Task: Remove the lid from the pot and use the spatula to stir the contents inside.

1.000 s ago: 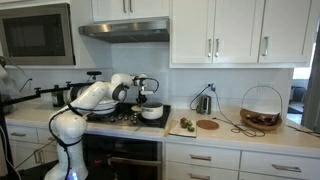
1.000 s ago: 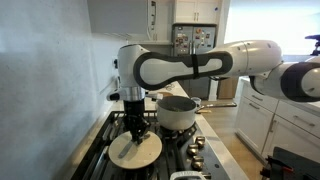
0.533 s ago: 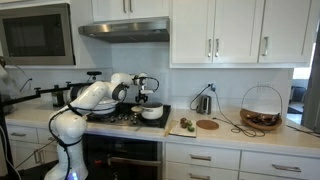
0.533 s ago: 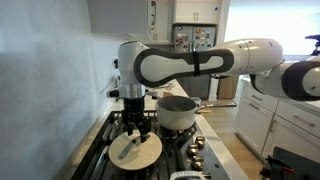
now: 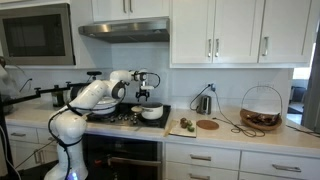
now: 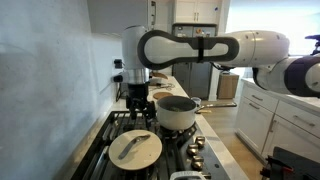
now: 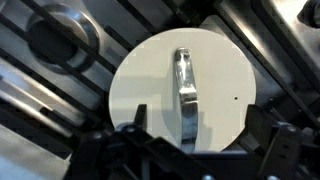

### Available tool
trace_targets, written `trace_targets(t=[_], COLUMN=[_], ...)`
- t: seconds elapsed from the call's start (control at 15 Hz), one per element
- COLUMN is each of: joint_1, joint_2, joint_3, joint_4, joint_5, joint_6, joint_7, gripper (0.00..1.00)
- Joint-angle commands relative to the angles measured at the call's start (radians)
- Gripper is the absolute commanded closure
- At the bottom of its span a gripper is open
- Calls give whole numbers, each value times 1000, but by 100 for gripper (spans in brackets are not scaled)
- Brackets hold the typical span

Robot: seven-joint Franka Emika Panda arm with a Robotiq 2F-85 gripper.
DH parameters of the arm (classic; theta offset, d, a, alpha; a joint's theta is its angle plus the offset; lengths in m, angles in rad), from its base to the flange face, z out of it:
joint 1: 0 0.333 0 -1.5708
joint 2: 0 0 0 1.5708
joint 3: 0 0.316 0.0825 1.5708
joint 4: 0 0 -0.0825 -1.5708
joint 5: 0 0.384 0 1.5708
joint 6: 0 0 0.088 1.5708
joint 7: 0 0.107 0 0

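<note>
The white round lid (image 7: 150, 85) with a metal strap handle (image 7: 185, 85) lies flat on the stove grates, at the stove's near end in an exterior view (image 6: 135, 148). My gripper (image 7: 205, 122) hangs open above it, one dark finger to each side of the handle and nothing between them. It is well clear of the lid in an exterior view (image 6: 137, 99). I see no spatula in any view.
A larger white pot (image 6: 177, 113) stands on the burner next to the gripper. The stove knobs (image 6: 196, 146) line the front edge. On the counter are a cutting board (image 5: 183, 126), a round wooden disc (image 5: 207, 124) and a wire basket (image 5: 261, 108).
The gripper has opened, let go of the lid's handle and risen straight up. The lid stays flat on the grates.
</note>
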Motion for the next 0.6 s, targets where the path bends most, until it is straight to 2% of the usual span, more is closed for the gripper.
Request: trace_targets(t=[0.0, 0.53], joint_1=[-4, -22], joint_2=[-59, -123], joint_3=[-23, -78], joint_4=[33, 104], joint_5=[-12, -11], joint_6=[-86, -228], joint_7=[57, 157], gripper=[0, 0])
